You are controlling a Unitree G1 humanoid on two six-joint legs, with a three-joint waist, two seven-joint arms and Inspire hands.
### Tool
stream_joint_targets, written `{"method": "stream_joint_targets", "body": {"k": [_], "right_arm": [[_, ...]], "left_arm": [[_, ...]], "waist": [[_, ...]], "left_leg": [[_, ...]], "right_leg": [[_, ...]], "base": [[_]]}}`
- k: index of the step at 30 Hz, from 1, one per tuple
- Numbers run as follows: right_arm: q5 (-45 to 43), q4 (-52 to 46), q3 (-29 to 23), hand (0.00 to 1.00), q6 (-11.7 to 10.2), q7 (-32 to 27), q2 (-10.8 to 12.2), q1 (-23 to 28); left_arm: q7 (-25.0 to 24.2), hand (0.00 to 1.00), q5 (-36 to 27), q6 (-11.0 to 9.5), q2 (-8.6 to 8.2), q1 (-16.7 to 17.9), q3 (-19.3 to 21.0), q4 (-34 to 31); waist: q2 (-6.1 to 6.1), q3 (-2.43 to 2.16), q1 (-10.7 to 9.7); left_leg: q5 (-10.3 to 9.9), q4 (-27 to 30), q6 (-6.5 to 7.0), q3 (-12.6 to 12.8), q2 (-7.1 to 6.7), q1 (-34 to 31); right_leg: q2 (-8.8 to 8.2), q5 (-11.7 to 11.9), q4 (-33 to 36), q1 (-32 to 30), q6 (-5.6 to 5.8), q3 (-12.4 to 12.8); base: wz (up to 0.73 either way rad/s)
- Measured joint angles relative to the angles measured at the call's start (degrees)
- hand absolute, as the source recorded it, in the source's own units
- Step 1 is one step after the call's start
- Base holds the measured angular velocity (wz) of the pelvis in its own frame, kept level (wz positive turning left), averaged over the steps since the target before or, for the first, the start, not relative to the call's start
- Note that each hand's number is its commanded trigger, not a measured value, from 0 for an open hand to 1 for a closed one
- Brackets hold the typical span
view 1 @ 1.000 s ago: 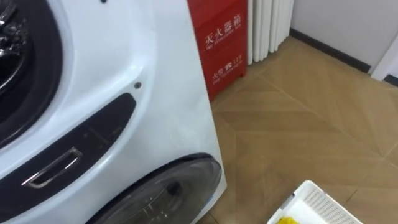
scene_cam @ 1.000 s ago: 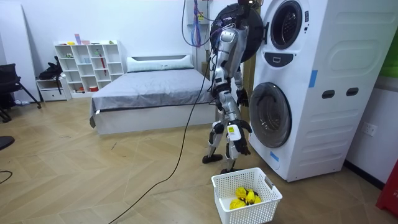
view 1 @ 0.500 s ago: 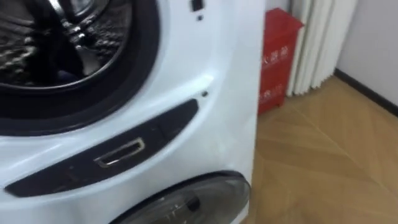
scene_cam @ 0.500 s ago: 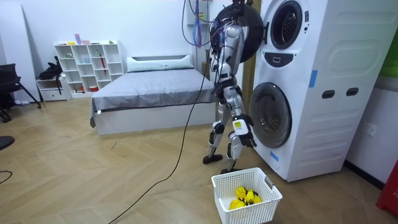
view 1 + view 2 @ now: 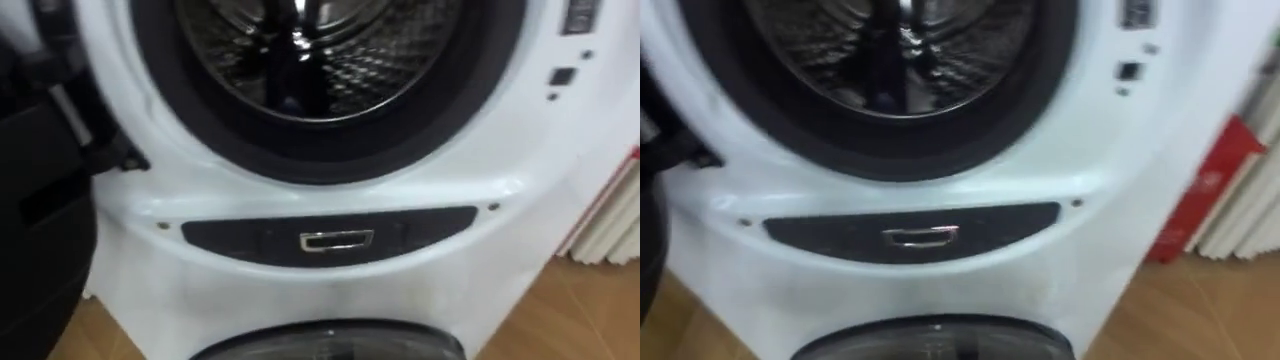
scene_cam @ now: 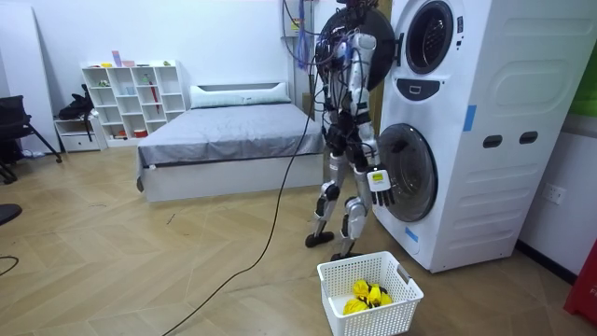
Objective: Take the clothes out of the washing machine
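I stand facing a white stacked washing machine (image 6: pixel 448 140), close to its front. Its upper drum (image 5: pixel 320 50) is open right before me, dark and shiny inside, and I cannot make out clothing in it. The drum's black round door (image 5: pixel 40 210) hangs open at my left and looks like a dark disc (image 6: pixel 373 56) in the room view. Below the opening runs a dark panel with a chrome handle (image 5: pixel 337 241). My right hand (image 6: pixel 378 181) hangs low with relaxed fingers, near the lower door (image 6: pixel 408 173), holding nothing.
A white laundry basket (image 6: pixel 328 280) with yellow clothes (image 6: pixel 367 296) stands on the wood floor beside my feet. A red cabinet (image 5: pixel 1205 190) and a white radiator (image 5: pixel 1255 215) stand to the machine's right. A bed (image 6: pixel 224 140) lies further back in the room.
My view has swung left and up from the floor and basket onto the open upper drum. In the room view I have turned toward the machine, and my right hand has swung forward.
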Motion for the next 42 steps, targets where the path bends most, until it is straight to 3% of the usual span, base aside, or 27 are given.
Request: {"method": "stream_joint_targets", "body": {"k": [1,3,4,5,7,8,10,11,13,15,16,18,20,22,24,25,26,27,28,29,30,33,35,36,40,41,42], "right_arm": [[-0.6,0.0,0.0,0.00,0.0,0.0,0.0,-0.1],[-2.6,0.4,0.0,0.00,-0.1,-0.3,0.0,-1.0],[-3.2,1.0,0.0,0.00,-0.1,-0.5,-0.1,-1.6],[-3.9,1.8,0.0,0.00,-0.1,-1.1,0.0,-2.1],[-5.3,2.2,0.0,0.00,-0.1,-1.9,-0.2,-1.8],[-6.2,2.1,-0.1,0.00,-0.2,-2.6,-0.6,-1.7],[-6.8,1.5,-0.1,0.00,-0.7,-4.1,-0.8,-1.6],[-6.7,1.5,0.0,0.00,-1.0,-4.5,-0.7,-1.3],[-6.7,1.6,-0.1,0.00,-1.5,-4.7,-0.8,-1.1],[-6.2,1.6,-0.1,0.00,-2.2,-5.0,-0.8,-1.1],[-6.1,1.6,-0.1,0.00,-2.3,-5.0,-0.8,-1.2],[-6.3,1.5,-0.5,0.00,-2.7,-5.1,-0.5,-1.5],[-7.8,1.3,-1.3,0.00,-2.8,-5.3,-0.4,-2.4],[-8.0,0.8,-1.2,0.00,-2.8,-5.5,-0.3,-2.5],[-7.7,1.0,-0.8,0.00,-2.6,-5.4,-0.1,-2.0],[-7.8,1.0,-0.9,0.00,-2.6,-5.4,-0.1,-1.8],[-7.7,0.9,-1.0,0.00,-2.6,-5.3,-0.1,-2.1],[-7.3,0.4,-1.1,0.00,-2.6,-5.2,-0.2,-2.2],[-6.9,0.4,-1.4,0.00,-2.6,-5.1,-0.2,-2.1],[-5.2,0.6,-1.4,0.00,-1.9,-4.9,-0.2,-1.3],[-4.5,0.6,-1.4,0.00,-1.1,-4.8,-0.5,-0.5],[-4.2,0.6,-0.9,0.00,-1.0,-5.1,-1.1,-0.5],[-4.2,0.8,-0.9,0.00,-1.2,-4.8,-1.1,-0.4],[-4.6,0.9,-0.9,0.00,-1.2,-4.8,-1.1,-0.5],[-6.3,0.9,-1.0,0.00,-1.5,-4.7,-1.1,-0.5],[-7.4,0.9,-1.1,0.00,-1.5,-4.7,-1.2,-0.6],[-7.9,0.9,-1.4,0.00,-1.6,-4.6,-1.2,-0.8]], "left_arm": [[0.1,0.00,-0.1,0.0,0.12,0.4,0.5,0.0],[0.6,0.00,-0.1,0.1,0.12,0.9,1.4,-0.1],[0.6,0.00,-0.1,0.3,0.03,1.0,1.4,-0.1],[0.6,0.00,0.0,0.9,-0.12,0.6,1.7,-0.1],[0.6,0.00,0.0,0.9,-0.49,0.5,1.9,-0.8],[0.6,0.00,0.0,0.9,-0.88,0.7,2.0,-1.1],[0.4,0.00,0.0,0.9,-1.19,0.5,2.0,-1.6],[0.3,0.00,0.0,0.8,-1.25,-0.4,1.9,-1.6],[-0.1,0.00,0.0,0.6,-1.46,-1.7,1.9,-1.7],[-0.3,0.00,0.0,0.3,-1.63,-4.1,0.8,-2.2],[-0.3,0.00,0.0,0.2,-1.69,-4.9,0.5,-2.2],[-0.7,0.00,1.4,-0.6,-1.92,-6.8,0.1,-3.0],[-0.8,0.00,2.3,-0.8,-2.06,-7.2,0.0,-3.0],[-0.8,0.00,2.2,-0.8,-2.03,-7.3,0.0,-3.0],[-0.8,0.00,2.2,-0.8,-2.05,-7.5,-0.4,-2.5],[-0.8,0.00,2.2,-0.9,-2.09,-7.2,-0.4,-1.8],[-0.8,0.00,2.1,-0.9,-1.99,-7.2,-0.2,-0.1],[-0.8,0.00,2.1,-0.9,-1.95,-7.0,0.0,0.7],[-0.8,0.00,2.1,-0.9,-1.88,-7.0,0.0,0.9],[-0.7,0.00,2.2,-0.9,-1.73,-7.0,-0.1,1.1],[-0.7,0.00,1.9,-0.9,-1.62,-6.8,-0.5,1.1],[-0.6,0.00,-2.5,-0.8,-1.04,-5.2,-0.1,0.9],[0.3,0.00,-4.7,-0.8,-0.75,-4.3,2.6,0.8],[1.0,0.00,-5.9,-0.8,-0.67,-3.4,4.2,0.6],[3.1,0.00,-8.0,-0.8,-0.80,-2.6,9.5,0.6],[3.9,0.00,-8.1,-0.9,-0.84,-2.5,11.2,0.6],[4.5,0.00,-8.6,-0.9,-0.63,-2.0,13.2,0.0]], "waist": [[-0.22,0.01,0.2],[-0.05,0.08,1.2],[0.05,0.14,1.2],[-0.13,0.52,0.9],[-0.34,0.54,1.0],[-0.06,0.64,1.3],[0.93,0.48,0.7],[1.23,0.47,-0.1],[1.79,0.60,-0.5],[2.74,0.75,-1.4],[3.27,0.78,-1.8],[3.93,0.59,-1.9],[4.32,0.35,-1.9],[4.43,0.28,-1.9],[3.22,0.48,-2.2],[3.04,0.43,-2.1],[2.60,0.25,-2.0],[2.66,0.19,-2.3],[2.97,0.32,-2.5],[2.41,0.22,-2.6],[2.10,0.09,-2.4],[1.91,0.19,-0.6],[0.85,0.01,-0.4],[0.43,-0.18,0.1],[-0.33,-0.53,1.2],[-0.28,-0.72,1.5],[0.52,-0.51,1.8]], "left_leg": [[-0.1,2.6,-0.09,-0.5,0.35,-1.3],[0.0,14.4,-0.14,-2.5,2.91,-6.8],[0.4,17.4,-0.56,-3.2,3.64,-8.4],[1.9,21.7,-0.75,-4.7,4.37,-10.4],[4.0,26.6,-0.71,-5.5,5.10,-12.2],[4.9,32.2,-0.94,-5.6,5.53,-12.6],[4.9,36.8,-1.62,-5.6,5.39,-10.4],[4.8,35.9,-1.71,-5.7,4.81,-7.7],[3.7,30.9,-3.48,-5.8,4.42,-2.6],[0.9,19.8,-4.98,-7.3,3.91,3.7],[0.2,16.4,-5.13,-8.0,3.92,4.9],[-3.8,3.5,-5.10,-8.9,3.63,9.3],[-5.3,-3.2,-4.61,-8.7,3.17,10.9],[-5.5,-8.9,-3.72,-8.4,2.30,11.8],[-4.2,-11.0,-0.66,-6.7,-0.23,11.4],[-3.8,-11.0,-0.02,-5.9,-0.72,11.1],[-2.9,-10.8,1.70,-4.9,-2.03,10.0],[-2.4,-10.4,3.31,-3.0,-2.27,8.5],[-2.4,-10.3,3.99,-1.1,-2.14,7.8],[-1.9,-9.5,4.31,1.8,-2.20,7.0],[-1.2,-9.5,4.52,3.3,-2.23,6.7],[-0.2,-9.3,4.99,5.6,-2.42,6.6],[0.1,-9.3,4.98,6.4,-3.16,6.6],[0.3,-9.2,4.62,7.1,-3.60,6.7],[1.0,-9.2,3.47,9.4,-3.58,6.6],[1.2,-8.9,3.21,9.1,-3.25,6.6],[1.3,-8.9,3.05,6.9,-3.01,6.6]], "right_leg": [[0.06,0.0,0.1,0.0,-0.34,-0.3],[0.72,-0.1,0.2,0.7,-2.02,-3.5],[1.23,-0.1,-0.3,1.3,-2.44,-3.9],[1.71,-0.2,-0.7,1.8,-3.09,-4.6],[2.06,-0.8,-1.1,2.2,-4.04,-5.2],[2.66,-1.1,-0.7,2.3,-4.60,-5.6],[3.42,-1.5,-0.1,2.4,-5.23,-6.4],[3.78,-1.5,-0.1,2.3,-5.39,-7.0],[4.20,-1.4,0.3,1.9,-5.61,-7.9],[4.22,-1.3,1.1,0.1,-5.68,-10.3],[4.22,-1.3,1.5,-0.5,-5.68,-10.9],[4.04,-0.9,4.0,-4.1,-5.59,-11.6],[3.56,0.1,5.6,-7.0,-5.39,-11.6],[2.99,2.0,5.7,-8.9,-4.79,-11.6],[1.49,6.3,4.3,-9.6,-3.68,-10.6],[1.19,7.8,3.4,-9.6,-3.30,-10.0],[0.66,11.1,0.8,-9.4,-2.22,-8.6],[0.59,14.8,-2.4,-9.0,0.00,-7.2],[-0.10,14.8,-1.7,-9.0,1.05,-7.3],[-2.34,10.6,4.3,-8.8,3.06,-7.5],[-4.41,6.4,11.4,-8.0,3.71,-7.2],[-7.35,0.5,17.8,-2.5,5.68,-4.6],[-8.73,-0.3,13.7,3.6,6.59,-3.8],[-8.63,-0.9,8.2,7.1,7.16,-2.8],[-7.40,-1.0,-3.1,10.9,7.30,-2.5],[-6.81,-0.4,-4.5,11.2,7.08,-2.4],[-5.98,0.1,-5.3,11.5,6.64,-2.1]], "base": [[0.00],[-0.16],[-0.04],[0.23],[0.12],[-0.11],[0.07],[0.30],[0.25],[0.41],[0.49],[0.16],[-0.09],[-0.03],[-0.04],[-0.16],[-0.11],[0.00],[0.28],[0.50],[0.47],[-0.20],[-0.36],[-0.47],[-0.45],[-0.44],[-0.41]]}}
